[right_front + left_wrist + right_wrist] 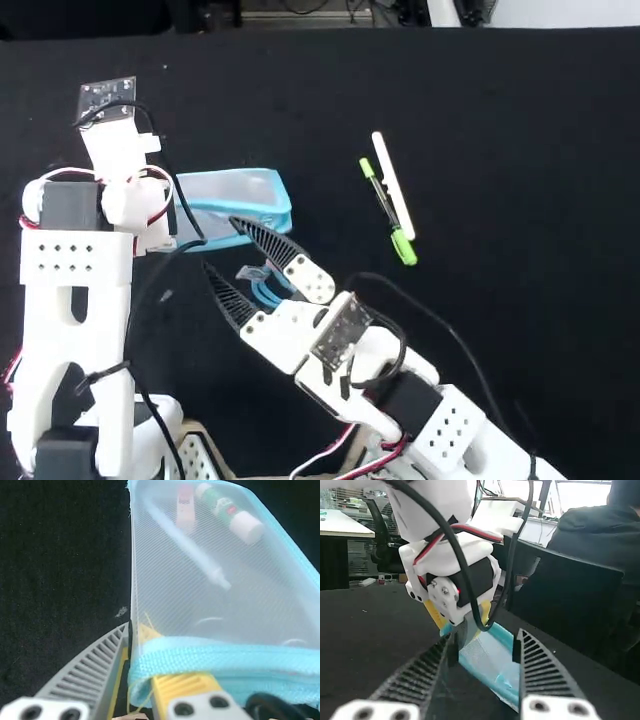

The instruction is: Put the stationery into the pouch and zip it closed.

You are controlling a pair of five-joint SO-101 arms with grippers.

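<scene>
Two items, the green pen (384, 205) and white pen (393, 185), lie lengthwise top-to-bottom, upper right of the partly open right gripper (220, 243); the left gripper (134, 632) clamps the pouch (235, 195).

The high camera hung above the black table (520, 120) and faced almost straight down, far enough off to take in both arms, which entered from the lower edge. The left wrist camera sat just behind the left gripper (134, 630), very close to the pouch (200, 595). The right wrist camera looked low across the tabletop past the right gripper (486, 637) toward the left arm and the room behind. All three views shared the pouch
</scene>
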